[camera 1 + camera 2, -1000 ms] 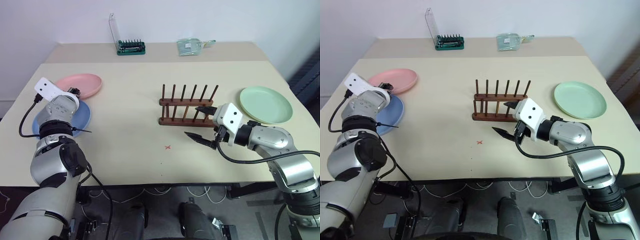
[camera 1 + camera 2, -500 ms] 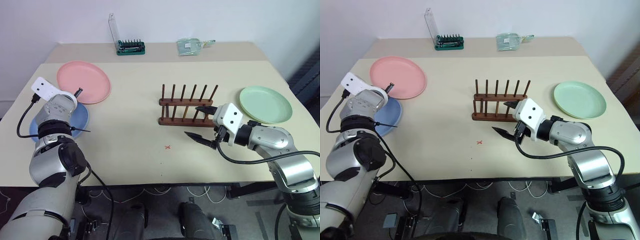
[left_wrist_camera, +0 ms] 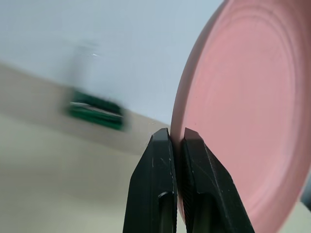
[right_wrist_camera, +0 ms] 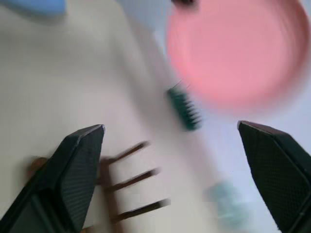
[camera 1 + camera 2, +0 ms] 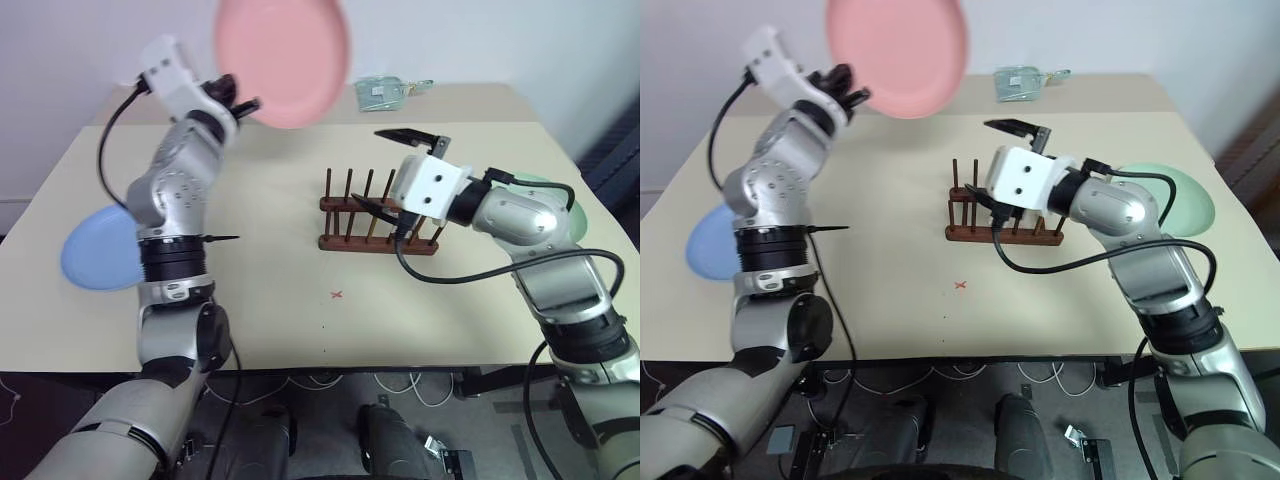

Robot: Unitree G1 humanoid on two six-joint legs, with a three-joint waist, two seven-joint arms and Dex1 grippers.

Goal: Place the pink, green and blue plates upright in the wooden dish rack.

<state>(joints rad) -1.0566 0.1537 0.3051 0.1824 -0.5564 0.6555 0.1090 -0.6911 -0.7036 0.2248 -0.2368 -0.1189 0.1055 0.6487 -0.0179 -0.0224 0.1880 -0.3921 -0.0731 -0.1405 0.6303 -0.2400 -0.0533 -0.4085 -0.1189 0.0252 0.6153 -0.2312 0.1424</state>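
Currently the left gripper (image 5: pixel 243 106) is clamped on the rim of the pink plate (image 5: pixel 283 55), holding it in the air, well above the table (image 5: pixel 270 290). Right gripper (image 5: pixel 392 172) stands with fingers spread wide, empty, over the wooden dish rack (image 5: pixel 376 214). Blue plate (image 5: pixel 98 250) lies flat at the table's left edge. Green plate (image 5: pixel 1185 195) lies flat behind the right arm, partly hidden. Rack holds no plates.

The pink plate (image 5: pixel 283 58) runs off the top edge; the right arm hides most of the green plate (image 5: pixel 1185 195).
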